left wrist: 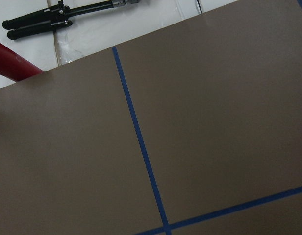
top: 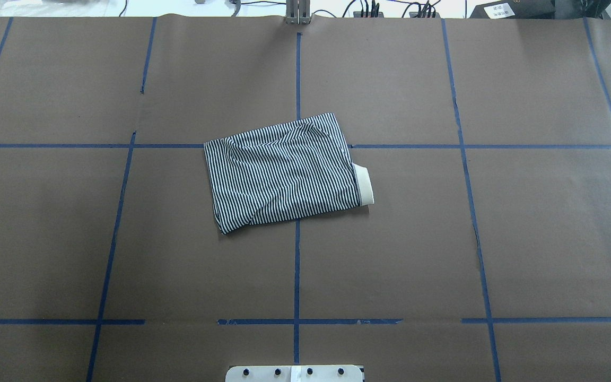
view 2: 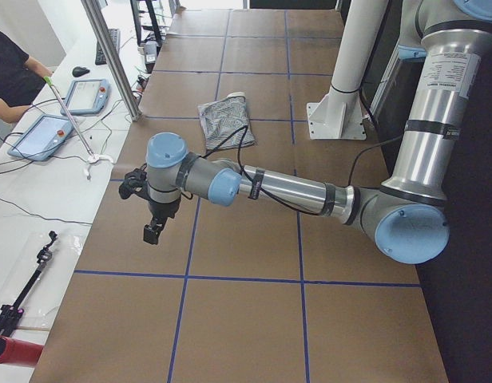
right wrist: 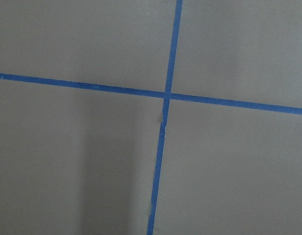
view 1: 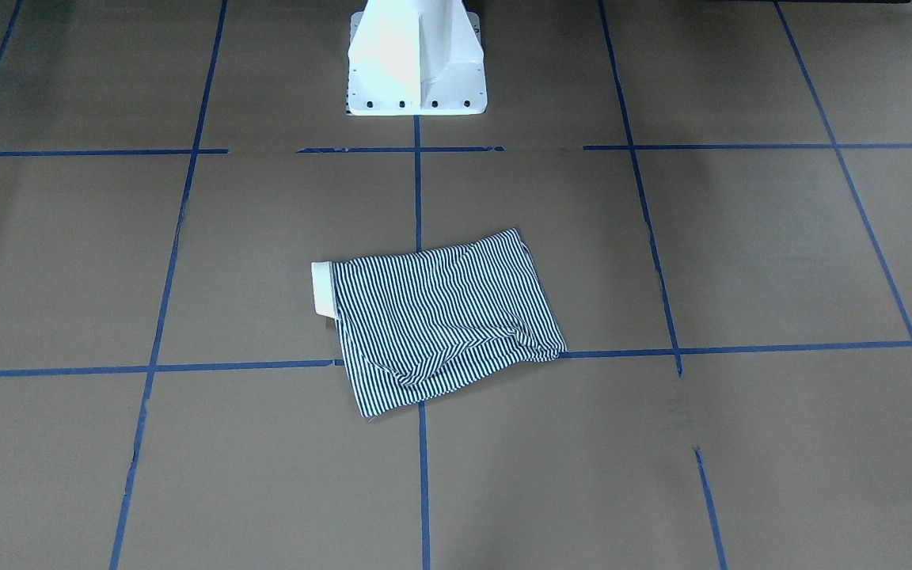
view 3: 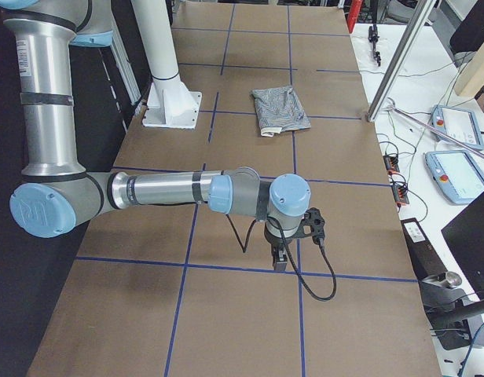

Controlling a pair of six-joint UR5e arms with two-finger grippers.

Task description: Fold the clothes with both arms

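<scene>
Striped navy-and-white polo shirt (top: 284, 172), folded compact, lies mid brown-papered table (top: 496, 239); long axis left-right, cream collar (top: 365, 184) toward robot's right; black left claw (view 2: 153, 231) and black right claw (view 3: 279, 258) hang at opposite table ends, well apart from it; whether released or clenched: cannot tell.

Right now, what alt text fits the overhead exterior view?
A folded navy-and-white striped polo shirt lies near the centre of a brown table gridded with blue tape, its cream collar poking out on the view's right. A white base shows at the bottom edge.
</scene>
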